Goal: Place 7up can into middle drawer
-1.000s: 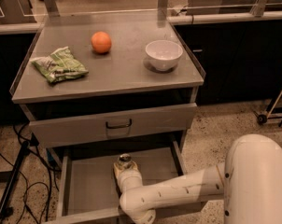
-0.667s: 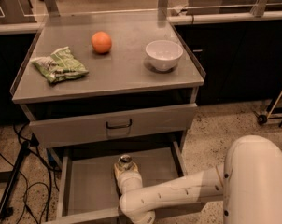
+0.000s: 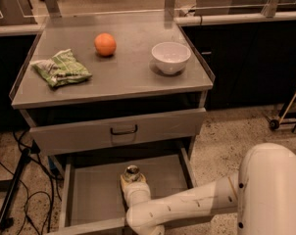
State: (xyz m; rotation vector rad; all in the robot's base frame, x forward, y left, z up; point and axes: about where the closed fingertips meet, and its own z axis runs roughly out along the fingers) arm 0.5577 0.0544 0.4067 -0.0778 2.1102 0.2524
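The 7up can [image 3: 132,171] stands upright inside the open middle drawer [image 3: 91,197], near its back centre. Only the can's silver top shows clearly; its body is hidden by my hand. My gripper [image 3: 132,181] reaches into the drawer from the front right on a white arm and is shut around the can, just above or on the drawer floor. The drawer is pulled out under the cabinet, and its grey floor is bare to the left of the can.
Above it is a grey drawer front with a black loop handle [image 3: 123,130]. On the cabinet top lie a green and white snack bag [image 3: 61,68], an orange [image 3: 105,44] and a white bowl [image 3: 171,57]. Black cables [image 3: 18,190] lie on the floor at left, and a wheeled stand [image 3: 285,116] is at right.
The can and gripper have sunk slightly lower in the drawer. Nothing else has moved.
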